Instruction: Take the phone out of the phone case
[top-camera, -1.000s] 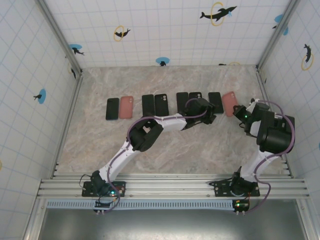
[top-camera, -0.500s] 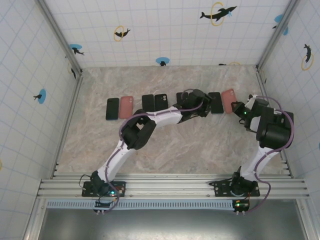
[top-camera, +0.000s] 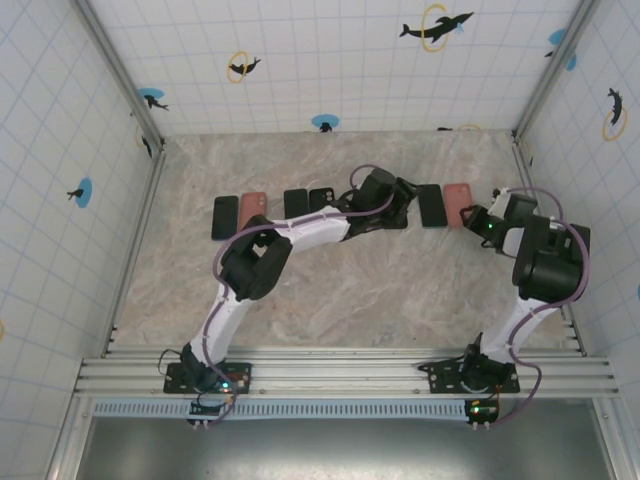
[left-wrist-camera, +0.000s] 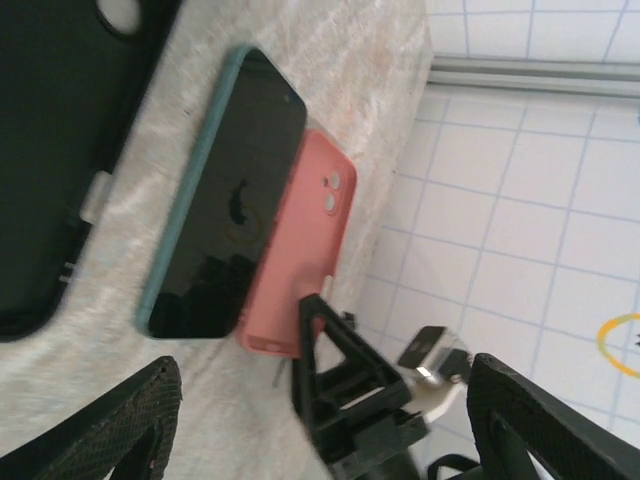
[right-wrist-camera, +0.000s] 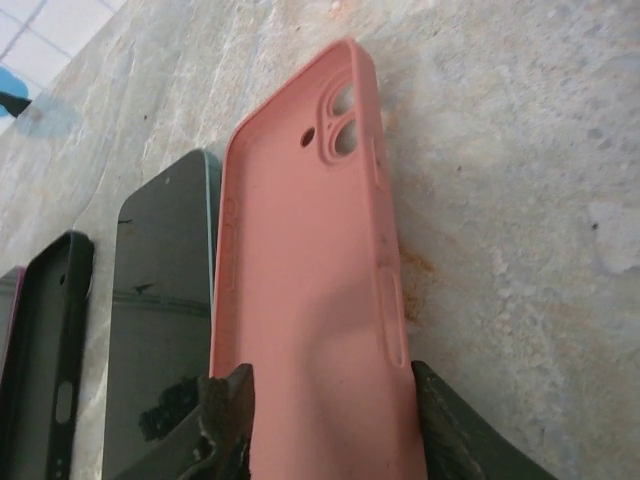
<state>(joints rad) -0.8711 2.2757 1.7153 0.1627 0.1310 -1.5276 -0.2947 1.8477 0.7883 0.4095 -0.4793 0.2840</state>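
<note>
The left hand (left-wrist-camera: 325, 425) was swung farther toward 12 o'clock, wide open and empty. The pink case (right-wrist-camera: 300, 280) lay between the right hand (right-wrist-camera: 325, 420) fingers, grip unclear. The phone (right-wrist-camera: 160, 300) lay at its 9 o'clock. The case should be let go gently.

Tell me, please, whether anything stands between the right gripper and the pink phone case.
Nothing visible does: the pink phone case has its near end between the jaws of the right gripper, and the dark phone lies beside it, not in the way.

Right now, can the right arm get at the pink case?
Probably yes: the pink case lies bare on the table, its near end between the parted fingers of the right gripper, with nothing over it.
</note>
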